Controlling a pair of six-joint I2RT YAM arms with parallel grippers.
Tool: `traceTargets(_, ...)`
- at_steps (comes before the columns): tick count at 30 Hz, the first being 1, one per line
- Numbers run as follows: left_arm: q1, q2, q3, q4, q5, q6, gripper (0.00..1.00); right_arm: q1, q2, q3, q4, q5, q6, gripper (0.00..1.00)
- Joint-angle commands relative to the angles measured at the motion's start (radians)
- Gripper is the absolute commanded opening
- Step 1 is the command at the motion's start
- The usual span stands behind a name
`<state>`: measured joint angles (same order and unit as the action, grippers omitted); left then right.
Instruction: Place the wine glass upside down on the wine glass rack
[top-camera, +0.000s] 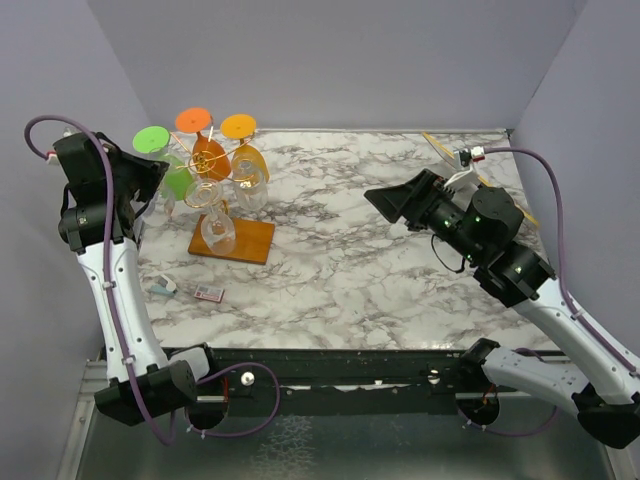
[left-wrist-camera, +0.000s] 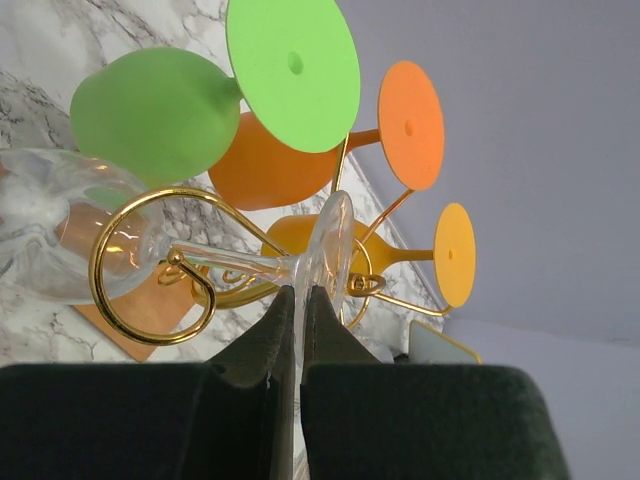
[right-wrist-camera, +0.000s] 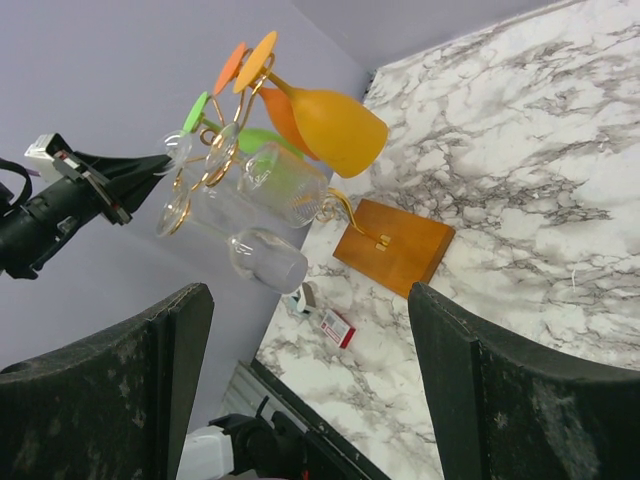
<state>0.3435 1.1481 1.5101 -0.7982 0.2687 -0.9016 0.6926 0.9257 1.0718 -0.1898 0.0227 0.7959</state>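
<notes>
The wine glass rack is a gold wire stand on an orange-brown wooden base at the back left of the marble table. My left gripper is shut on the foot of a clear wine glass. The glass's stem runs through a gold spiral arm, and its bowl hangs beyond, tilted downward. In the top view the left gripper reaches the rack from the left. My right gripper stands open over the table's right half, away from the rack, with nothing between its fingers.
Green, orange and yellow glasses hang upside down on the rack, with two other clear glasses lower down. A small red-and-white box and a teal item lie near the front left. Purple walls enclose the table.
</notes>
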Motion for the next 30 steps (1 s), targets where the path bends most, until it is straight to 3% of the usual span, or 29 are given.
traceTargets(1,0.016,0.010,0.028,0.055,-0.028,0.008,0.00,0.001,-0.019,-0.009,-0.022,0.042,0.003,0.84)
traceTargets(9,0.020,0.030,0.073,0.031,-0.055,0.021,0.00,0.001,-0.035,-0.004,-0.036,0.060,0.006,0.84)
traceTargets(20,0.020,0.018,0.124,-0.048,-0.195,0.036,0.00,0.001,-0.033,0.004,-0.044,0.056,0.000,0.84)
traceTargets(30,0.020,0.004,0.124,-0.101,-0.146,0.040,0.00,0.001,-0.032,-0.003,-0.043,0.053,0.003,0.84)
